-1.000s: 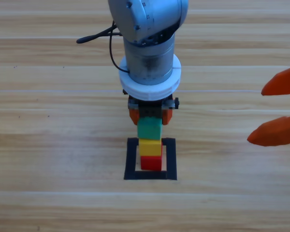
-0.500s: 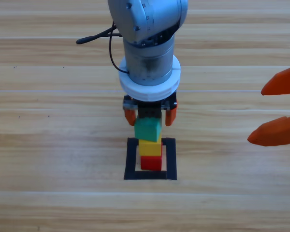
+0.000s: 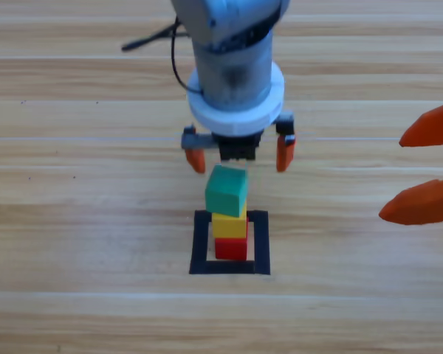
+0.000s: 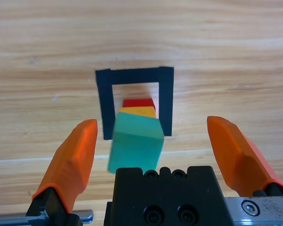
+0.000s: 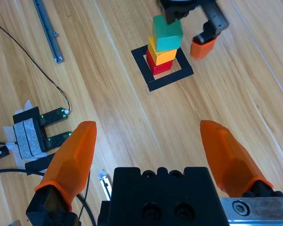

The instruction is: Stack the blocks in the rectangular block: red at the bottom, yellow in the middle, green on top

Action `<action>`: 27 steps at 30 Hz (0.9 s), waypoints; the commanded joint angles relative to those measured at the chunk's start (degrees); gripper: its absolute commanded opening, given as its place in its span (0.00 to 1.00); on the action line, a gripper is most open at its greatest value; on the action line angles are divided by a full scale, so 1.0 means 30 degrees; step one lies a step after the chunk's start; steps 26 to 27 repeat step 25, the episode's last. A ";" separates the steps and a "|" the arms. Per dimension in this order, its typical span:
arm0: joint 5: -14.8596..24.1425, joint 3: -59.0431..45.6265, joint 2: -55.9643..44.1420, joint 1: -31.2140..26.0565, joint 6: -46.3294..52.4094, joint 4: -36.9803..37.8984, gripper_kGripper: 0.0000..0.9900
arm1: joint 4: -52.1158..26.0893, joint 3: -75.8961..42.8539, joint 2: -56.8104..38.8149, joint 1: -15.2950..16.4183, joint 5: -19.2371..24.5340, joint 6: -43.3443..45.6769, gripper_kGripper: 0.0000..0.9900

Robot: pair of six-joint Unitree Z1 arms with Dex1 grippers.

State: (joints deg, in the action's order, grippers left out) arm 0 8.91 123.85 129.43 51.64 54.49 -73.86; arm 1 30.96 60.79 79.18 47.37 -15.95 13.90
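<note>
Bright, even, diffuse light from overhead. Soft, short shadows only, faint under the stack beside the green [image 3: 227, 191] cube. Mild sheen across the pale counter [image 3: 74, 221], no hard glare. Slight motion blur on the left arm in the high view. Near orange fingers [image 4: 73, 160] a little soft up close.

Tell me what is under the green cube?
Under the green cube sits the yellow cube, on the red cube, inside the black tape square. Their top faces are covered.
</note>
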 commanded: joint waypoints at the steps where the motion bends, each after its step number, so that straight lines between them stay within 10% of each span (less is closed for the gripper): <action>1: 0.2450 -0.1585 -0.4265 0.0599 -0.0174 -0.0517 1.00 | 0.0696 0.0392 0.0618 -0.0527 -0.0250 0.0201 0.98; 5: 0.3798 -0.8147 -0.8249 0.1507 -0.1404 0.3848 1.00 | 0.0726 0.0539 0.0824 -0.0527 0.0248 0.0230 0.98; 13: 0.1454 -2.0598 -1.2351 0.4730 -1.0076 1.7617 1.00 | 0.1165 0.1066 0.0941 -0.0556 0.0746 0.0348 0.98; 27: 0.1015 -2.2678 -1.4226 0.5140 -1.1365 1.9112 1.00 | 0.1194 0.0949 0.1175 -0.0556 0.0717 0.0523 0.98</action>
